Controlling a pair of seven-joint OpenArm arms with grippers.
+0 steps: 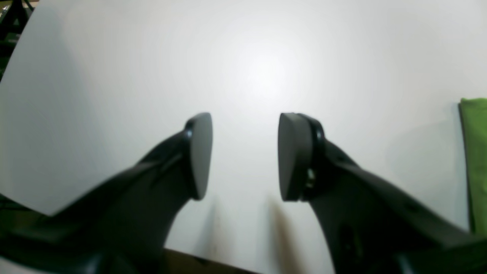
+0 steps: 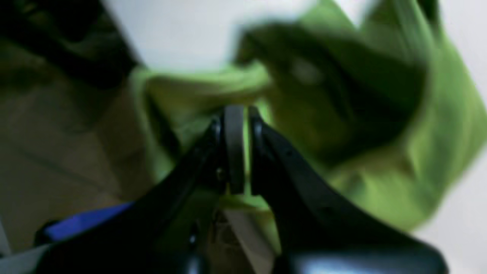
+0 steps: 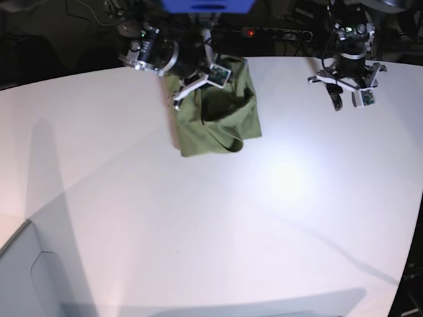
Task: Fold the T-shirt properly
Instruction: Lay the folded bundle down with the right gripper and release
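The olive-green T-shirt [image 3: 221, 122] lies bunched and partly folded at the back of the white table [image 3: 198, 231]. Its upper left part is lifted by my right gripper [image 3: 182, 96]. In the right wrist view, blurred green T-shirt [image 2: 380, 163] surrounds that gripper [image 2: 239, 114], whose jaws are shut on a fold of it. My left gripper [image 3: 347, 99] hangs over bare table at the back right, well clear of the shirt. Its fingers are open and empty in the left wrist view [image 1: 245, 152], where only a strip of T-shirt [image 1: 475, 152] shows at the right edge.
A black power strip [image 3: 277, 32] and cables lie just beyond the table's back edge. A blue part [image 3: 205, 5] sits between the two arms. The table's curved edge runs close behind both arms.
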